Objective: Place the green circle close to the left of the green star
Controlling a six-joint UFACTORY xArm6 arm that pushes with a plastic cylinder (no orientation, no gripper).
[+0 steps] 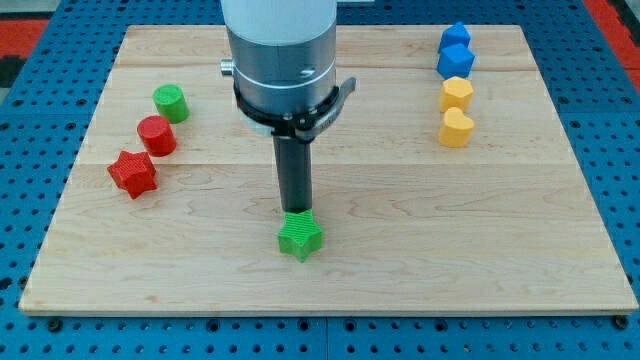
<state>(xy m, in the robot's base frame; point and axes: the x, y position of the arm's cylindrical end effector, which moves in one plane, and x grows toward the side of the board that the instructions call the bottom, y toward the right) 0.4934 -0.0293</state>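
The green circle (171, 103) stands at the view's upper left on the wooden board (330, 280). The green star (300, 238) lies low in the middle of the board, far to the right and below the circle. My tip (297, 212) is at the star's upper edge, touching or almost touching it. The rod rises straight up into the grey arm body.
A red circle (157, 135) and a red star (132, 173) lie just below the green circle in a diagonal row. At the upper right stand two blue blocks (455, 52), a yellow hexagon-like block (456, 94) and a yellow heart-like block (456, 128).
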